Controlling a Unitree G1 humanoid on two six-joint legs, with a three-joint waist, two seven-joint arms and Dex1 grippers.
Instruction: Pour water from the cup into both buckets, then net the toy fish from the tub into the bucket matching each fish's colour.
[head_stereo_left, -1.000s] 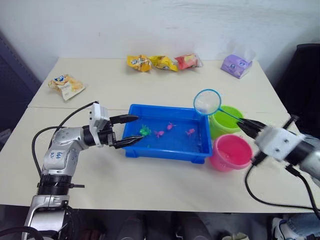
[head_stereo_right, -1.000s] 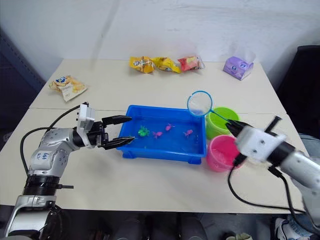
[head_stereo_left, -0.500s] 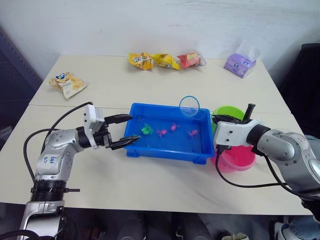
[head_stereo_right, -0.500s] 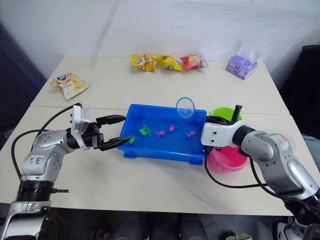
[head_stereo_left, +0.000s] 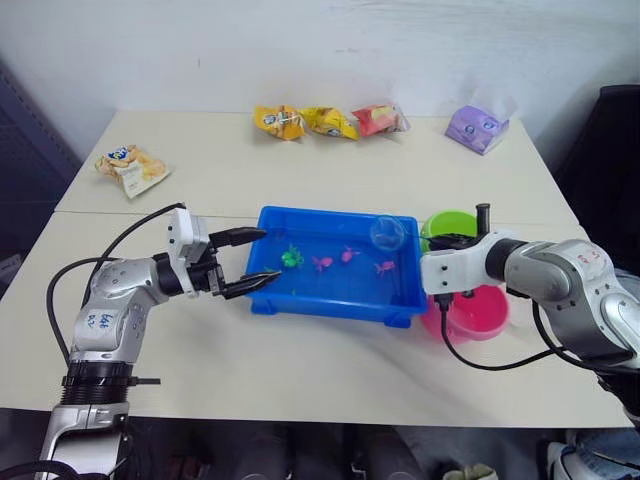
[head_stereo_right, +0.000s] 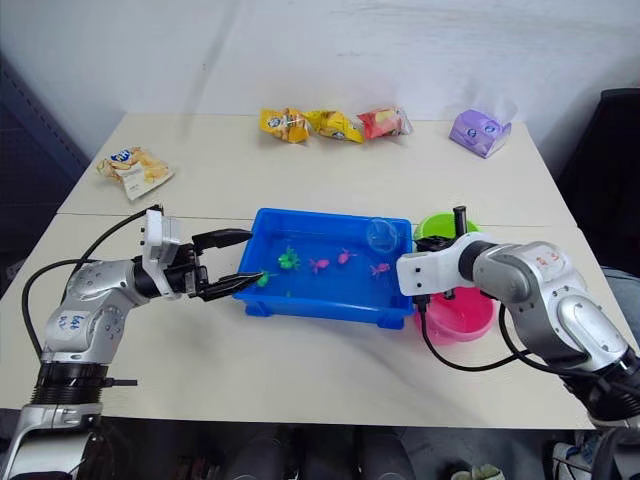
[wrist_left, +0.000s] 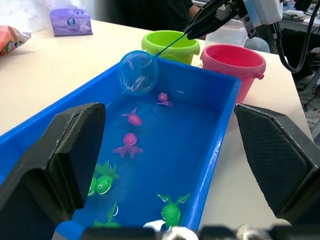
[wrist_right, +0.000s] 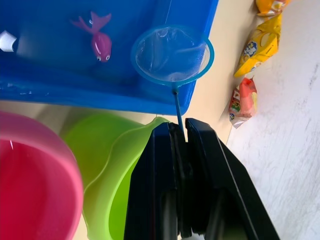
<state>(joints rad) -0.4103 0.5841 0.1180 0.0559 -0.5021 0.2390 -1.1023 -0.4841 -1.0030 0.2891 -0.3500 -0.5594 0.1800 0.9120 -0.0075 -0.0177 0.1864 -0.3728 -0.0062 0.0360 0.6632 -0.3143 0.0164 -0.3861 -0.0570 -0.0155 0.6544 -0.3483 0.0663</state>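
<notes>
A: How are the arms set?

B: The left arm reaches in from nine o'clock, forearm level, and the left gripper (head_stereo_left: 247, 259) hangs at the blue tub's (head_stereo_left: 330, 303) nine o'clock end with its jaws spread wide, one finger over the rim and one just outside the near corner. It holds nothing. The right arm bends in from three o'clock, and the right gripper (wrist_right: 181, 131) has its fingers pressed together on the net's (wrist_right: 172, 55) thin stick.

A: Which way does the net lie?

B: Its long axis runs from three o'clock toward nine: handle at the gripper, light blue hoop over the tub's far three o'clock corner, tilted, mesh sagging toward the water.

A: And the fish?

B: Three pink fish (wrist_left: 131, 146) lie in the middle and toward three o'clock, with green fish (wrist_left: 101, 183) nearer the nine o'clock end. None is in the hoop.

A: The buckets?

B: The green bucket (wrist_left: 173, 43) stands just beside the tub's three o'clock end, the pink bucket (wrist_left: 235, 59) touching it toward six o'clock. The right forearm hides part of both from the head views, so their water level is hard to judge. Snack packets (head_stereo_left: 329, 122) and a purple tissue pack (head_stereo_left: 474, 129) lie along twelve o'clock, another packet (head_stereo_left: 131, 167) at ten.
</notes>
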